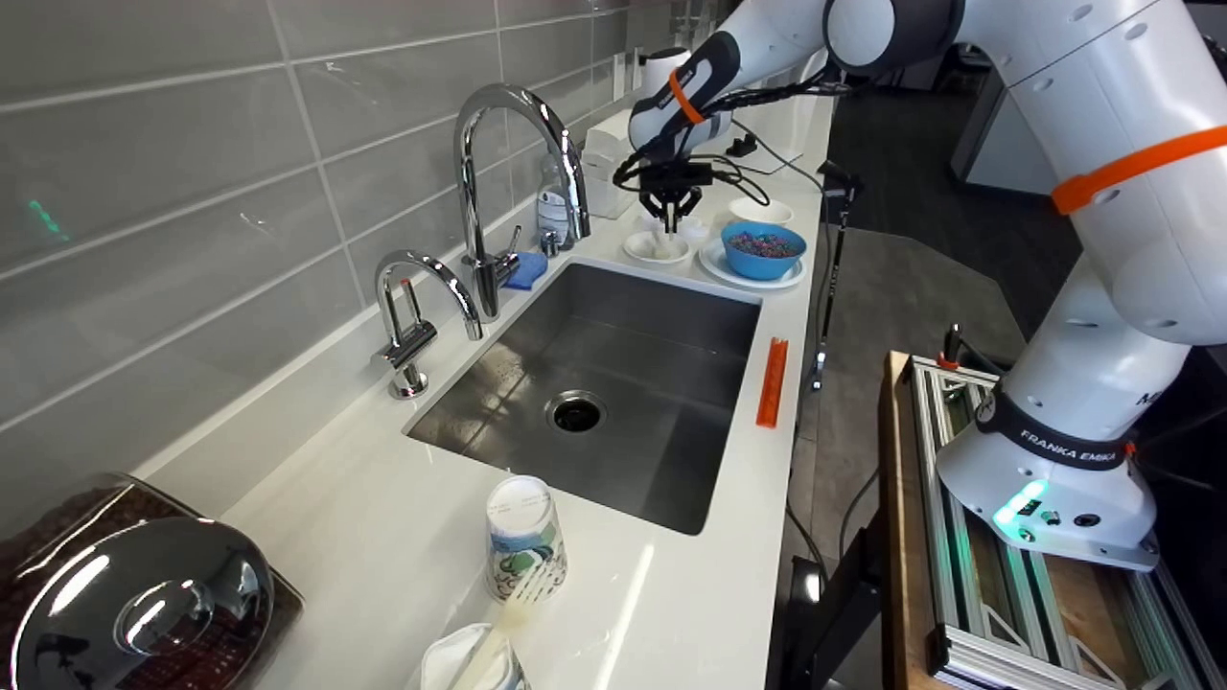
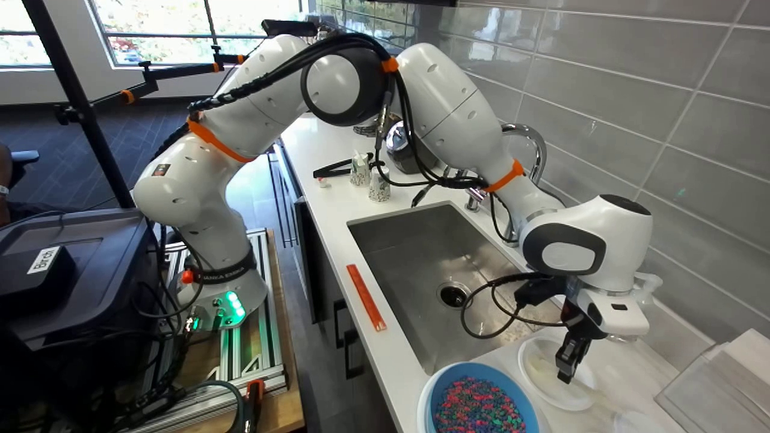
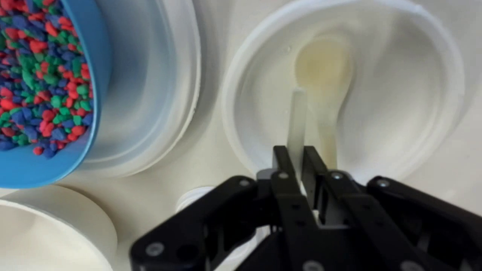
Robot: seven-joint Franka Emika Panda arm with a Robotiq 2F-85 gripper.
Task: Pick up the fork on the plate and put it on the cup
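Whitish, flat and thin, what is probably the fork [image 3: 297,120] is clamped in the gripper [image 3: 296,150], above the round white plate [image 3: 230,107]. Only the wrist view clearly shows one round-bowled spoon [image 3: 322,69] lying there; both exterior views add two cups [image 1: 525,537], across the steel sink [image 1: 633,364].

The sink [image 1: 652,355] is satin metal, its tap [image 1: 522,99] mirror-bright chrome; wall tiles [image 1: 412,105] glossy; desk [image 1: 355,517] smooth and shiny; plate [image 3: 399,124] and blue bowl [image 3: 34,171] smooth, plastic-looking; pebbles [image 3: 45,75] rough, matt; fingers [image 3: 280,160] matt; the slim utensil [image 3: 297,120] they grip smooth, plastic-looking; patterned cup [image 1: 522,537] papery; the arm's stand [image 1: 1102,623] partly wooden.
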